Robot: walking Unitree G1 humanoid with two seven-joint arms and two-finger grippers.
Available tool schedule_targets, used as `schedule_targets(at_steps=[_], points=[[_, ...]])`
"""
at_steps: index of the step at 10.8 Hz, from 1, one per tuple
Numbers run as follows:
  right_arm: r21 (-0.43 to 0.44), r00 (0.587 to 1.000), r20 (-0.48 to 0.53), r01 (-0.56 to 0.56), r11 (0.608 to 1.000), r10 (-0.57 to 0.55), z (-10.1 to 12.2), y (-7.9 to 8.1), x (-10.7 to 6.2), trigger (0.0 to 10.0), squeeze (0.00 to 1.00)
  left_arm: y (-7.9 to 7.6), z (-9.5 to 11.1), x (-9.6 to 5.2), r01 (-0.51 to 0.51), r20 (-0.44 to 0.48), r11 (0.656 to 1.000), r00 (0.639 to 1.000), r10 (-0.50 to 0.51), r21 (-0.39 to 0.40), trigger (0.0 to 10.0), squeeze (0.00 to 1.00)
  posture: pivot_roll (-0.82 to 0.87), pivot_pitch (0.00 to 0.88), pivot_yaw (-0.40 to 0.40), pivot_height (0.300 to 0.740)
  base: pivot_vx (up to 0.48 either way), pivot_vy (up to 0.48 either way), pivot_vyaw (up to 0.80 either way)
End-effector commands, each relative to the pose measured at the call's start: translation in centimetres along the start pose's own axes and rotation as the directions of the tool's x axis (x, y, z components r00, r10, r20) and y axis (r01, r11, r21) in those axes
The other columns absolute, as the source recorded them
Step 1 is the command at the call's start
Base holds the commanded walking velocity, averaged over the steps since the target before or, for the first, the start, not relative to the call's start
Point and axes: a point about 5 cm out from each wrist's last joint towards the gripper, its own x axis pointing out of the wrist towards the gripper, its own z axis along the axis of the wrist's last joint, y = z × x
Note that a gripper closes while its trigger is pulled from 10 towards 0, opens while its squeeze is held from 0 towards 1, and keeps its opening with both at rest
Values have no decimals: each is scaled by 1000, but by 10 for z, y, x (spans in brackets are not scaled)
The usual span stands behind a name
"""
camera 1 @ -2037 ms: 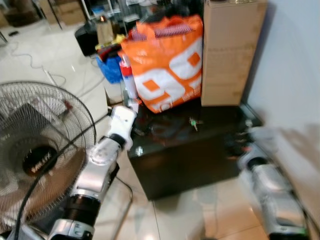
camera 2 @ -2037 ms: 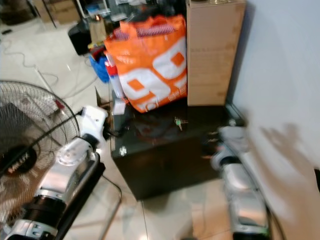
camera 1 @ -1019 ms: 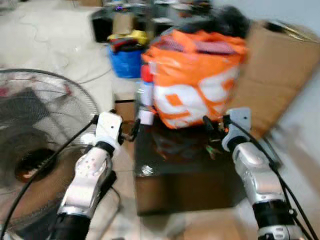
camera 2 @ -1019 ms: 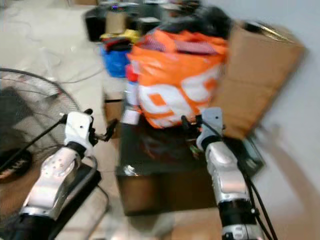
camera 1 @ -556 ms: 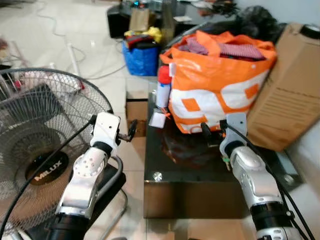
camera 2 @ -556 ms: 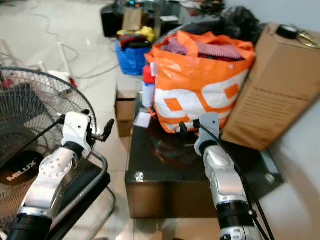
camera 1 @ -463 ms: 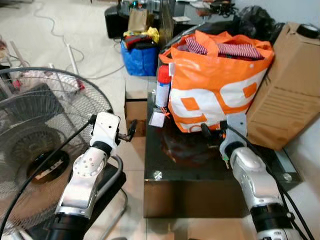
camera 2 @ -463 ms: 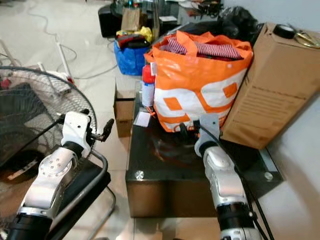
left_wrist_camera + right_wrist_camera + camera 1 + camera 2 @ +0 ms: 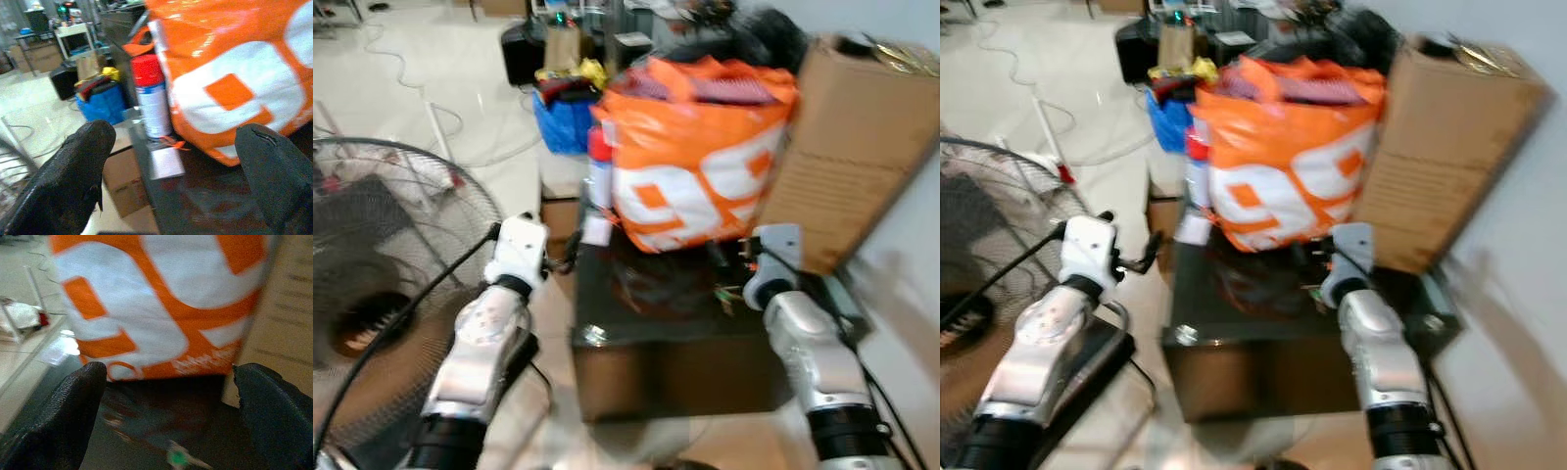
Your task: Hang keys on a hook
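On the dark glass table [image 9: 656, 338], near the middle of its width and just in front of the orange bag [image 9: 690, 157], lie the keys [image 9: 178, 459] with a green tag, untouched. Just short of them hovers the right tool [image 9: 168, 416], fingers spread wide and empty; the left tool [image 9: 171, 161], also spread, waits off the table's left edge. To grasp well, the right tool should probably dip low and straddle the bunch before closing, keeping clear of the bag.

A low black desk [image 9: 1263, 338] carries a big orange and white bag [image 9: 1288, 166] with a tall cardboard box [image 9: 1435, 147] just beside it. The right claw [image 9: 1317, 257] reaches over the desk in front of the bag, while the left claw [image 9: 1151, 253] hangs off the desk's left edge, near a fan [image 9: 984, 255] on the pale tiled floor [image 9: 1087, 117].
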Motion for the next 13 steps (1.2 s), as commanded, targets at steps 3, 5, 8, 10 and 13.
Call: schedule_targets(at_steps=[3,5,8,10,13], points=[[-33,1000,18,-13,999,13,4,5,0,10000,0,5,-1,-2,-10,1,1000,1000,10,13,10000,0,-31,0,-31,740,0,-347,0],[-30,1000,18,-17,999,17,5,6,0,10000,0,6,0,-3,-19,15,1000,1000,19,0,10000,0,-26,0,-41,740,0,-347,0],[-12,1000,18,-10,1000,11,4,6,0,10000,0,7,3,-2,-28,29,999,999,29,-28,10000,0,-23,0,-44,740,0,0,0],[-13,1000,18,-4,1000,4,4,6,0,10000,0,8,3,-1,-26,30,999,999,27,-42,10000,0,-30,0,-38,740,0,0,0],[-12,1000,20,5,1000,-5,5,6,0,10000,0,9,3,1,-27,22,999,999,27,-43,10000,0,-33,0,-34,740,215,0,0]])
